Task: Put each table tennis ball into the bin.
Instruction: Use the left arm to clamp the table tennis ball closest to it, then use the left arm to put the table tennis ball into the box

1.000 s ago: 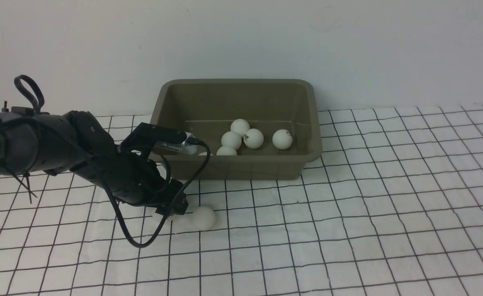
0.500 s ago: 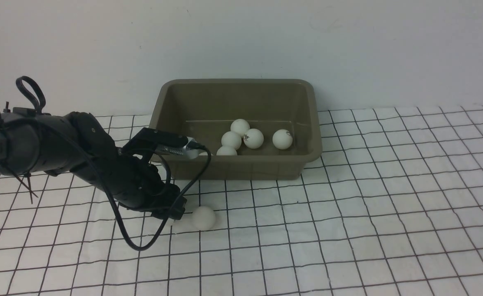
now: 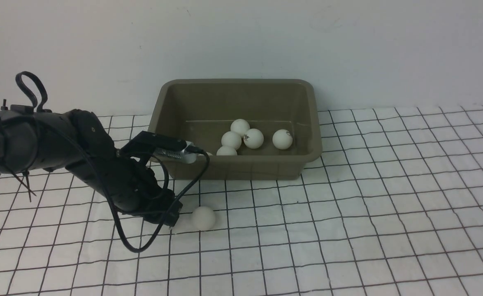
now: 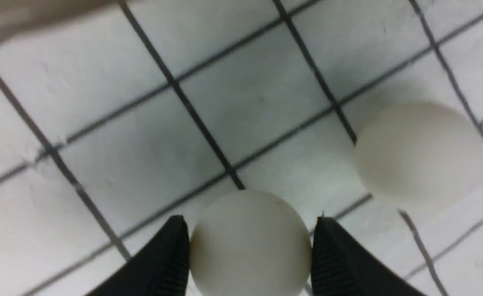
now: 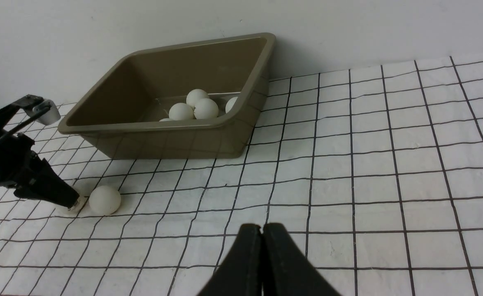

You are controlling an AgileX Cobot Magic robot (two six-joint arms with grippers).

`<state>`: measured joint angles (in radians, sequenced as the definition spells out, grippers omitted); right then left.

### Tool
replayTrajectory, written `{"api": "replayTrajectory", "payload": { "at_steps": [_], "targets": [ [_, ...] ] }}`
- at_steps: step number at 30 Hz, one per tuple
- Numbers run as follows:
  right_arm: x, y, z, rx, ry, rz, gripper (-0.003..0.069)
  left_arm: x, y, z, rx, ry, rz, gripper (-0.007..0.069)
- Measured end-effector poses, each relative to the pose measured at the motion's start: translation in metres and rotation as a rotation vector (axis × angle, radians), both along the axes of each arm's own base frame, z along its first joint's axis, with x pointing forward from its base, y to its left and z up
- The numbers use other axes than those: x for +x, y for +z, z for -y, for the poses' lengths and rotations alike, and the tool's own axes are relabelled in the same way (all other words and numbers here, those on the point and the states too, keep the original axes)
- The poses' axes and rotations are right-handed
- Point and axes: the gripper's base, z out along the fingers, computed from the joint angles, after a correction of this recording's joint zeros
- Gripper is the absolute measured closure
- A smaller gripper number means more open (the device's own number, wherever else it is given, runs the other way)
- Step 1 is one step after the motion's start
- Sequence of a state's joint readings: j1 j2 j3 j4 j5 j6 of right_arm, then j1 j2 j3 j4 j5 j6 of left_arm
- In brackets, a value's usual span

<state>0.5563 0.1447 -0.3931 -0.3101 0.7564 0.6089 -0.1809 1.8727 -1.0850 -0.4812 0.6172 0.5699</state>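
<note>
One table tennis ball (image 4: pixel 249 242) sits on the gridded cloth (image 3: pixel 348 213) between the two black fingers (image 4: pixel 163 259) of the left gripper (image 4: pixel 249 255); both fingers press against its sides, so the jaws are clamped on it, low at the cloth. In the front view this ball is hidden behind the gripper's tip (image 3: pixel 168 220).

A second, free ball (image 3: pixel 203 218) lies just beside the gripper, at about 3 o'clock from it in the front view, not touching the held ball. The left wrist view shows it (image 4: pixel 414 152) apart from the fingers, with a grid line between the two balls.

The bin (image 3: pixel 233 168) stands at about 1 o'clock from the free ball, against the white wall (image 3: pixel 241 37). Inside it, four balls are plainly seen: a cluster of three (image 3: pixel 241 135) near the middle of the floor and one (image 3: pixel 282 139) at 3 o'clock from them. A fifth white cap (image 3: pixel 226 151) peeks above the near wall at 6 o'clock of the cluster; another may be partly hidden behind the left wrist camera (image 3: pixel 175 153), but I cannot tell.

The left arm (image 3: pixel 60 152) reaches in from 9 o'clock. The right gripper (image 5: pixel 262 246) hangs well apart from the bin, its fingers pressed together with nothing between them.
</note>
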Motion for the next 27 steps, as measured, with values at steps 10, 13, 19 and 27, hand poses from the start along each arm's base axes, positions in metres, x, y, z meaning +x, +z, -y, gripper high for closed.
{"api": "replayTrajectory", "payload": {
  "at_steps": [10,13,19,27],
  "targets": [
    [0.000,0.000,0.000,0.000,0.000,0.000,0.0676,-0.022,0.062,-0.006,0.021,0.004,0.027,0.0284],
    [0.000,0.000,0.000,0.000,0.000,0.001,0.0676,-0.016,0.091,-0.005,0.001,0.007,0.107,0.0284],
    [0.000,0.000,0.000,0.000,0.000,0.001,0.0676,0.023,0.122,0.002,-0.024,0.012,0.237,0.0284],
    [0.000,0.000,0.000,0.000,0.000,0.001,0.0676,0.073,0.097,0.011,-0.018,0.009,0.228,0.0284]
  ]
}}
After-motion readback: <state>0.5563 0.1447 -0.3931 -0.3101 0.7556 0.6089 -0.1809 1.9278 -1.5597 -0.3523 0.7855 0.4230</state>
